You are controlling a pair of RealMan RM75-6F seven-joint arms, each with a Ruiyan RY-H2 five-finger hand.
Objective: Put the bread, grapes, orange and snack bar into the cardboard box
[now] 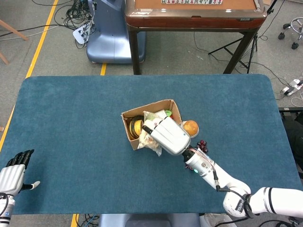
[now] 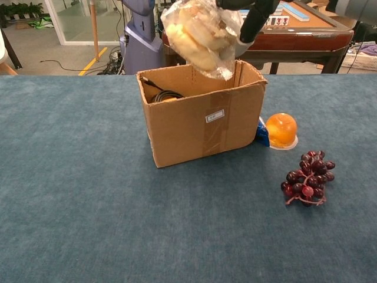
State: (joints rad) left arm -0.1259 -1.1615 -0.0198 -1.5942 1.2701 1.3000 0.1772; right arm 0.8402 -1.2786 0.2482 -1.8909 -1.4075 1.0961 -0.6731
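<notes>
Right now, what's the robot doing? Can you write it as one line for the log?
right hand: holds bagged bread above cardboard box | left hand: open, idle | orange, grapes: on table, outside box

The right robot hand [image 1: 169, 135] has a smooth silver-grey shell over its back and black fingers [image 2: 253, 20]. Behind it a black wrist ring leads to a white forearm with thin cables running along it and a small green light. The left robot hand [image 1: 13, 173] has the same silver-grey back, black fingers and a white thumb tip.
</notes>
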